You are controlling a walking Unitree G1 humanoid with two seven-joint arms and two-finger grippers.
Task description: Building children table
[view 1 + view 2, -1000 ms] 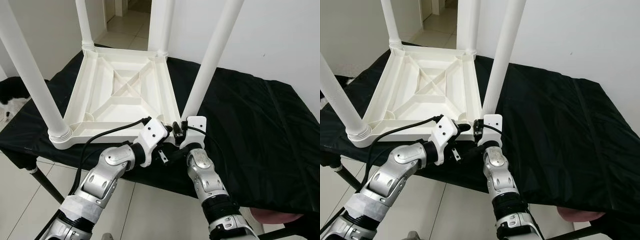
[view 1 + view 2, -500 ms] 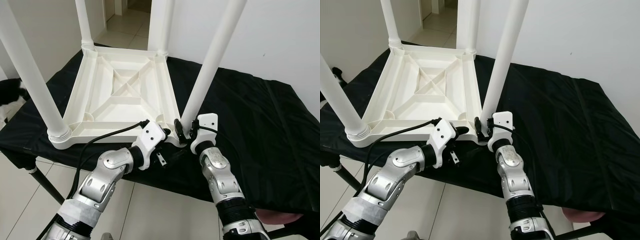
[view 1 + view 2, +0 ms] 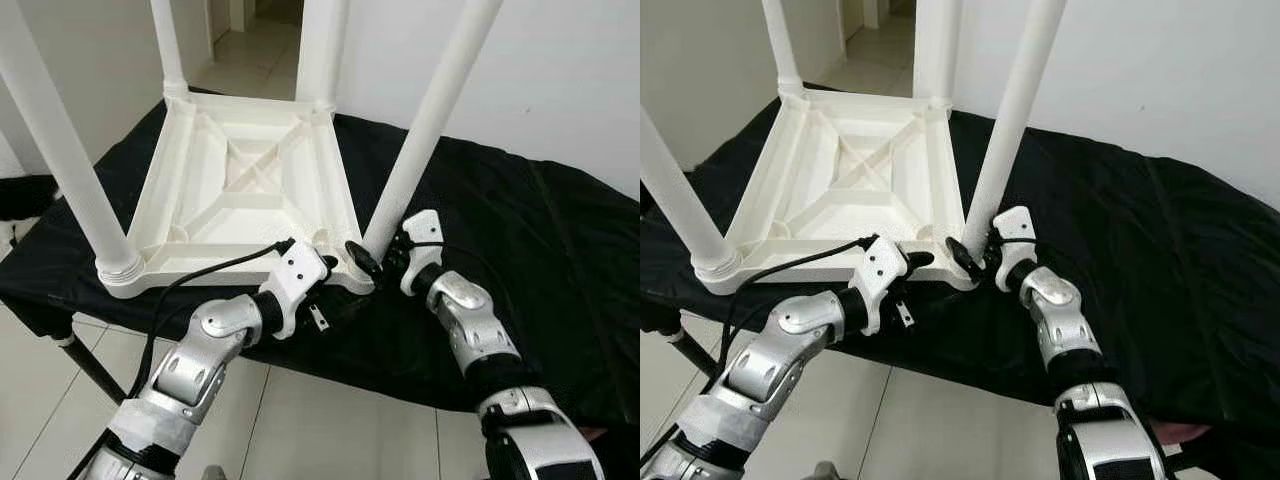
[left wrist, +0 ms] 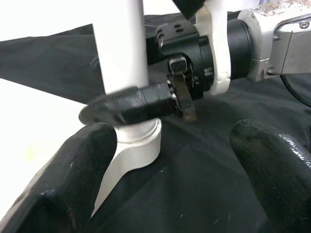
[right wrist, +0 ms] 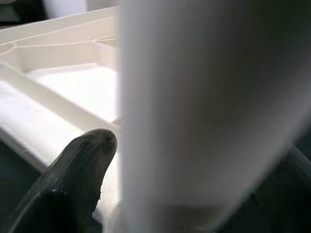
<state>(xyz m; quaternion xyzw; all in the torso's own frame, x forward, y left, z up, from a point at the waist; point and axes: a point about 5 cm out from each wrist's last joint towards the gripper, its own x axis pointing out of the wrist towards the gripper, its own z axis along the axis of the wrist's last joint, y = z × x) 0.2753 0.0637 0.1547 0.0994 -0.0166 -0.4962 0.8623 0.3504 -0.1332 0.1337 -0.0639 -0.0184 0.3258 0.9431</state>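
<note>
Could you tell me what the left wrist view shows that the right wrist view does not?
Left wrist view: the right hand from outside, one finger lying across the table leg near its base, on black cloth. Right wrist view: the upturned tabletop's ribbed underside behind the leg, fingers to either side. Both show that leg.

Smooth semi-gloss white plastic table (image 3: 245,190) w/ legs, on matt black wrinkled cloth (image 3: 540,260), glossy floor tiles (image 3: 40,400)

left arm: bent, reaching forward and right | left gripper (image 3: 335,268): jaws spread apart, empty | right arm: bent, reaching forward and left | right gripper (image 3: 375,258): jaws open around white leg (image 3: 430,120) base
</note>
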